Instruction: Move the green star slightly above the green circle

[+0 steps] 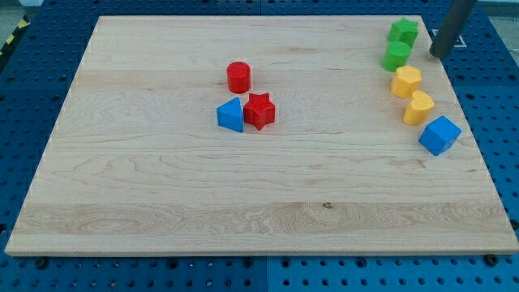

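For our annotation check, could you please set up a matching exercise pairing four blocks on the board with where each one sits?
Things:
1. red cylinder
2. blue cube
3. blue triangle
4. green star

Places:
A. at the view's top right, near my tip
B. touching the red star on its left side
C. just above the red star, apart from it
D. lowest in the column at the view's right

Pairs: 1-C, 2-D, 3-B, 4-A
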